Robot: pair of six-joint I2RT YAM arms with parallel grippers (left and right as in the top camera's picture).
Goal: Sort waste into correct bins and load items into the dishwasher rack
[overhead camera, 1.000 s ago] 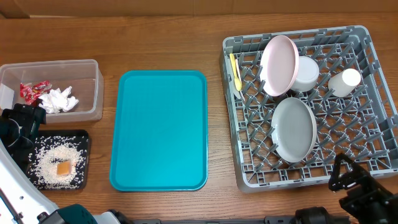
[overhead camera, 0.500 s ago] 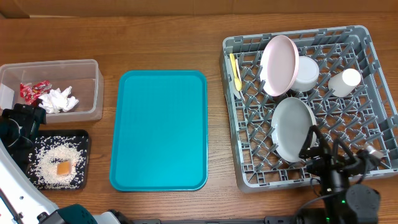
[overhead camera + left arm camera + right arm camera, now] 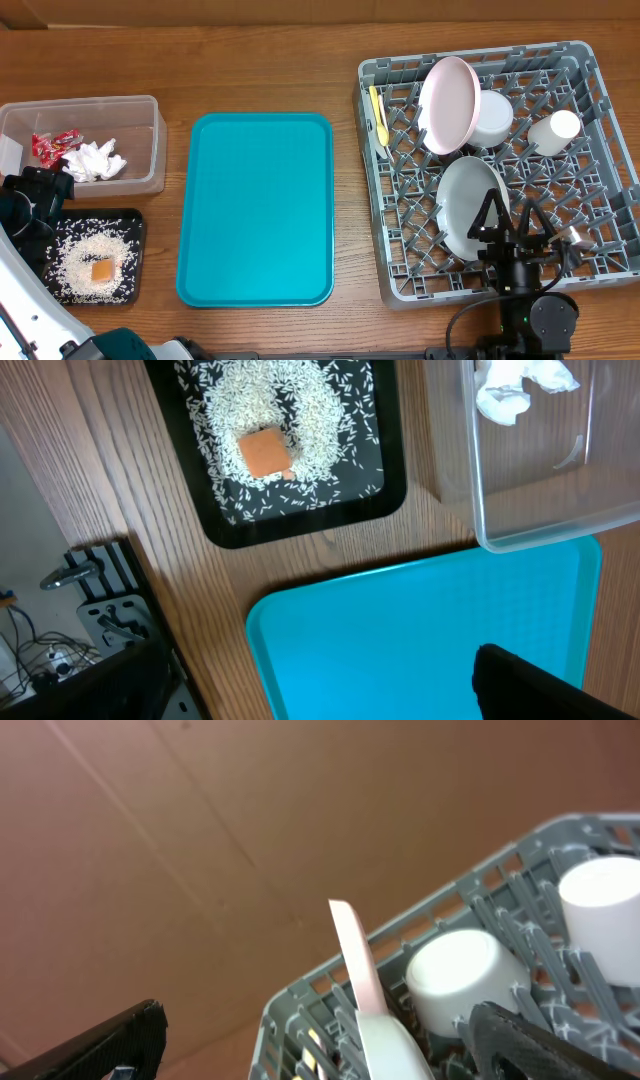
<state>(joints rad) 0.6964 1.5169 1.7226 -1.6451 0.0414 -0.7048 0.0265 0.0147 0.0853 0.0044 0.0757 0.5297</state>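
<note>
The grey dishwasher rack (image 3: 372, 230) on the right holds the pale pink plate (image 3: 448, 103) on edge, the grey-green plate (image 3: 470, 208), the white bowl (image 3: 492, 118), the white cup (image 3: 556, 130) and the yellow spoon (image 3: 379, 113). I cannot make out the fork. My right gripper (image 3: 508, 222) is open and empty over the rack's front part, beside the grey-green plate. The clear tub (image 3: 158, 140) holds red wrappers (image 3: 52, 146) and tissue (image 3: 95, 160). The black tray (image 3: 138, 225) holds rice (image 3: 80, 250) and the orange cube (image 3: 101, 270). My left gripper (image 3: 35, 198) is open and empty at the left edge.
The teal serving tray (image 3: 258, 208) lies bare between the bins and the rack. The left wrist view shows the black tray (image 3: 395, 490), the orange cube (image 3: 264, 452), the tub (image 3: 530, 500) and the teal tray (image 3: 430, 630). The right wrist view shows the pink plate (image 3: 352, 960), bowl (image 3: 460, 975) and cup (image 3: 605, 900).
My right arm has swung from the table's lower right corner up and left over the rack's front edge, next to the grey-green plate. The left arm has not moved.
</note>
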